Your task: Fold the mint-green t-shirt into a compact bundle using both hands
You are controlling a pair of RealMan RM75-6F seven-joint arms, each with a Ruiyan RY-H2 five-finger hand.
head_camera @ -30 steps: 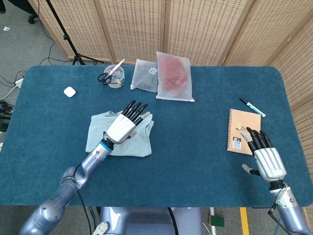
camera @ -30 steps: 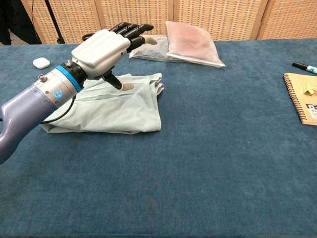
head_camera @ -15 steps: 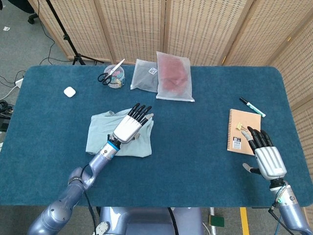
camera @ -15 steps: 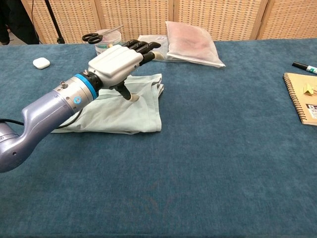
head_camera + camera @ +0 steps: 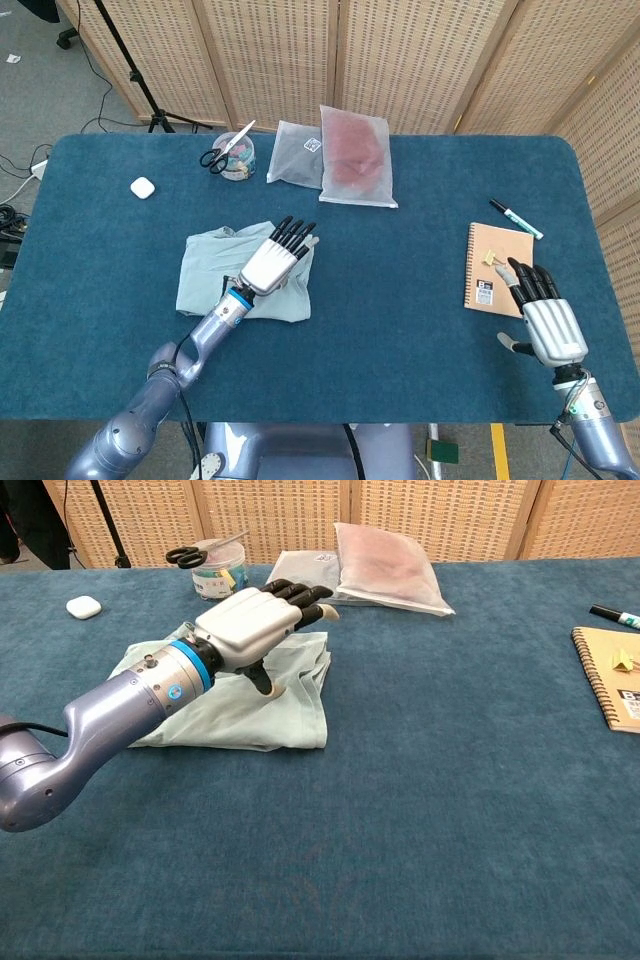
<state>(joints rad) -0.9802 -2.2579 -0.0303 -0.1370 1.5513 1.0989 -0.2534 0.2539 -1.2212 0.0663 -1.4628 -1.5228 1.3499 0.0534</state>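
Nearest, at the desk's front right corner, the right hand (image 5: 545, 322) hovers palm down with fingers spread and nothing in it, probably parked until a fold needs it. Just beyond its fingertips lies a notebook (image 5: 497, 268), with a pen (image 5: 515, 218) past that near the right edge; both sit well apart from the work.

Left of centre, the left hand (image 5: 258, 623) hovers flat over the shirt (image 5: 215, 276), fingers straight and together, its thumb tip pointing down at the cloth, gripping nothing. That flat pose suits pressing or smoothing a fold, not lifting. The shirt already lies as a rough folded pad, its right edge stacked in layers, so the bundle looks partly made.

Toward the back edge sit an earbud case (image 5: 142, 187), a tub (image 5: 236, 160) with scissors (image 5: 222, 150) across it, and two plastic bags (image 5: 352, 156).
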